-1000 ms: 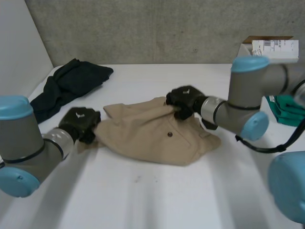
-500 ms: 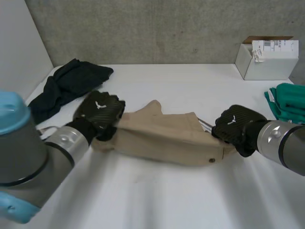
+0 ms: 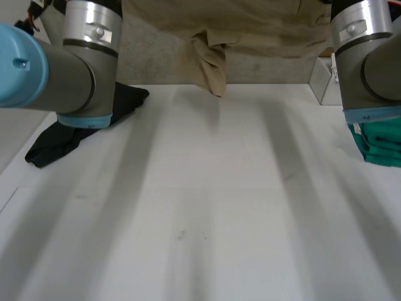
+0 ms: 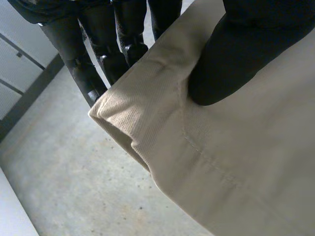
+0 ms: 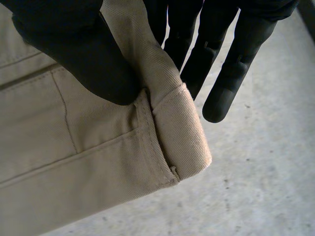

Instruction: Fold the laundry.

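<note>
The tan garment (image 3: 250,25) hangs clear above the white desk (image 3: 207,207), stretched between the left arm (image 3: 75,69) and the right arm (image 3: 369,56), with one fold drooping lower near its middle. The left hand (image 4: 236,54) grasps the cloth near a folded corner, thumb on the near face and fingers (image 4: 110,54) behind it. The right hand (image 5: 74,49) pinches a hemmed corner the same way, its fingers (image 5: 221,73) behind the cloth. On the desk lie a black garment (image 3: 50,141) below the left arm and a green cloth (image 3: 382,144) below the right arm, with a white box (image 3: 319,81) just beside that arm.
</note>
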### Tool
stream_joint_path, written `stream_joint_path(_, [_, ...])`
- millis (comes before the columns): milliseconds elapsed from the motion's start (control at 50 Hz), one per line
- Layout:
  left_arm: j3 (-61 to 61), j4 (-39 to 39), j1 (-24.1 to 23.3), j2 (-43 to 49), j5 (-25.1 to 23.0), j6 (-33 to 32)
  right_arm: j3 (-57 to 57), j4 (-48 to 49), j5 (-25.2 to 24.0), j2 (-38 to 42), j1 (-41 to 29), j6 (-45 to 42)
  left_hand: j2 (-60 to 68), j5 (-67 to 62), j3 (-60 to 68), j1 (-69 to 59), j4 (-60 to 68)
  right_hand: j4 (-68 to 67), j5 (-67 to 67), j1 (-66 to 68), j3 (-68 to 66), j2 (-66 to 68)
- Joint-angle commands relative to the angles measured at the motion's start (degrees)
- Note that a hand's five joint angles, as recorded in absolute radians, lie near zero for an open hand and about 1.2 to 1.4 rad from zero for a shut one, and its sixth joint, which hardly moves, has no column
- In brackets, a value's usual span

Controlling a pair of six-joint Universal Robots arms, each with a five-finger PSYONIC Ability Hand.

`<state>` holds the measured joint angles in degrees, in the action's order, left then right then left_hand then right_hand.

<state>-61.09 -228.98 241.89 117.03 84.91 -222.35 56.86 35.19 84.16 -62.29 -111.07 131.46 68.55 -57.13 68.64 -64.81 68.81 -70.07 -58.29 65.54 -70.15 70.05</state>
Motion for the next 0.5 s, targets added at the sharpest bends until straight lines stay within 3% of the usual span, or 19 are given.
stream_joint_path(20, [-14.91,2.84,0.34,-0.58,0.0,0.33,8.08,-7.59,-0.93,0.85,0.16,3.97,11.45,-12.87,11.36,-15.19,11.19,-9.93,-11.71,14.46,-9.85,9.95])
stream_joint_path(180, [-27.93,3.28,-0.45,5.82,0.0,-0.28,17.14,-13.65,-2.69,9.9,0.07,4.86,11.45,-12.87,11.36,-15.19,11.19,-9.93,-11.71,14.46,-9.85,9.95])
stream_joint_path(300, [-31.97,8.71,-5.36,11.73,0.26,-3.35,18.64,-24.26,-2.51,16.15,0.07,4.07,11.45,-12.87,11.36,-15.19,11.19,-9.93,-11.71,14.46,-9.85,9.95])
stream_joint_path(420, [-36.28,14.87,-5.29,4.54,3.07,-3.36,22.76,-31.4,-2.78,11.77,0.51,4.77,11.45,-12.87,11.36,-15.19,11.19,-9.93,-11.71,14.46,-9.85,9.95])
stream_joint_path(500, [-39.89,19.44,-5.37,-1.88,5.62,-3.44,27.33,-34.48,-2.6,4.74,0.68,4.33,11.45,-12.87,11.36,-15.19,11.19,-9.93,-11.71,14.46,-9.85,9.95])
